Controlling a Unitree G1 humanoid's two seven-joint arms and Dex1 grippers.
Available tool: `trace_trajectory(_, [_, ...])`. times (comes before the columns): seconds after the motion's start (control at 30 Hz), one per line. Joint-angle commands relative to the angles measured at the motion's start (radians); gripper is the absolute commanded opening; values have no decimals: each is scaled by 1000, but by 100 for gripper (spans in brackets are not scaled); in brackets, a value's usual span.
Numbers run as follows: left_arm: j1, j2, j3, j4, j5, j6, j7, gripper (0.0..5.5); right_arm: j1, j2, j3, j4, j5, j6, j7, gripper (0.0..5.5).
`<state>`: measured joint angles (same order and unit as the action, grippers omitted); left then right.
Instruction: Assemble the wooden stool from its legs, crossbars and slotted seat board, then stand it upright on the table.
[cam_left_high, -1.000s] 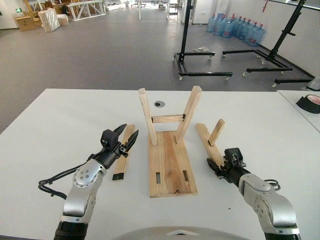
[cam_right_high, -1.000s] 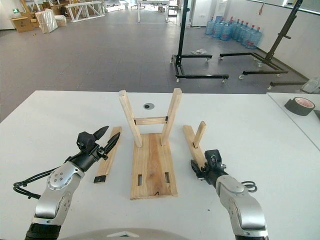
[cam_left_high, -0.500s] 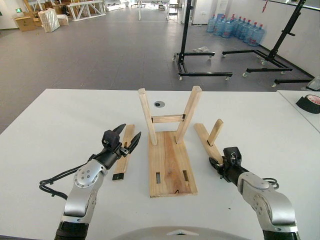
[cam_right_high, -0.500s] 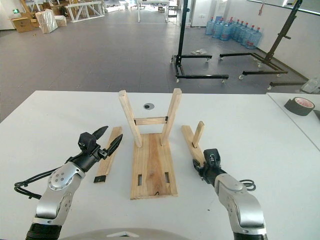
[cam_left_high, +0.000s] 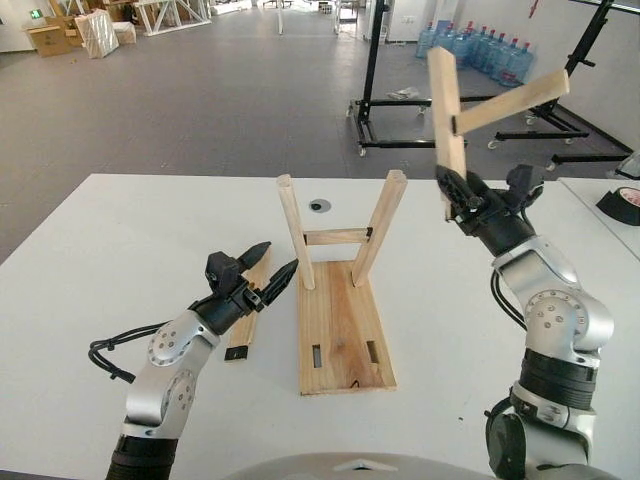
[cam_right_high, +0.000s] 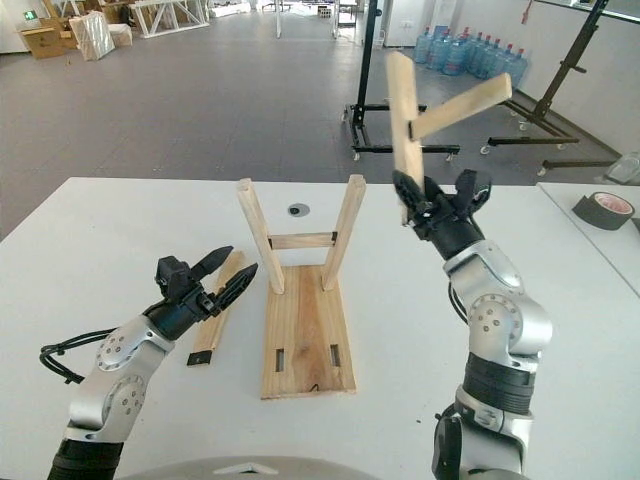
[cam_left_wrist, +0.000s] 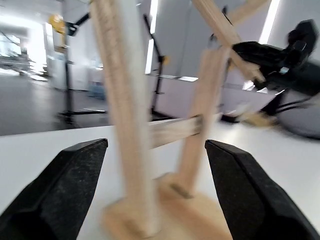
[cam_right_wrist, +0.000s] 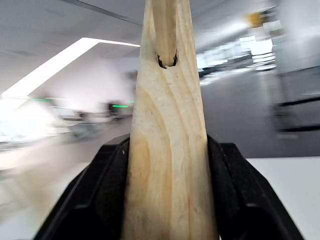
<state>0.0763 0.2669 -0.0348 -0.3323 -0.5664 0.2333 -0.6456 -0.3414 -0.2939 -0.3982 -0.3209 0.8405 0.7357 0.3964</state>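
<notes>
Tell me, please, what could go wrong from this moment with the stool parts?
The right gripper holds the leg with crossbar near its lower end, high above the table; it could swing or slip. The open left gripper is close to the standing leg on the seat board; a nudge might loosen it.

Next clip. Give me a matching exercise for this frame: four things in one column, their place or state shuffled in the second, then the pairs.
1 seat board
2 loose leg
3 leg with crossbar
4 left gripper

a held in the air by the right gripper
b open, over the table
c flat on the table, two legs standing in it
d lying flat, left of the seat board

Pairs: 1-c, 2-d, 3-a, 4-b
</notes>
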Motion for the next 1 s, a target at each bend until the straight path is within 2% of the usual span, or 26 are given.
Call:
trace_trajectory(0.03, [29, 52, 35, -152, -434, 237, -119, 358, 73, -46, 65, -151, 307, 171, 132, 203])
trace_trajectory(0.13, [-8, 83, 80, -160, -628, 338, -127, 358, 136, -83, 146, -193, 377, 227, 211, 203])
trace_trajectory(0.23, [-33, 108, 100, -158, -721, 397, -118, 358, 201, -136, 214, -216, 375, 244, 295, 203])
trace_trajectory(0.53, [-49, 125, 121, -150, -711, 414, -107, 358, 301, -201, 300, -259, 363, 218, 387, 203])
trace_trajectory(0.9, [-49, 135, 177, -164, -842, 444, -97, 358, 366, -217, 399, -248, 218, 105, 431, 203])
trace_trajectory(1.0, [-46, 144, 162, -154, -804, 449, -112, 312, 377, -219, 398, -249, 215, 91, 437, 203])
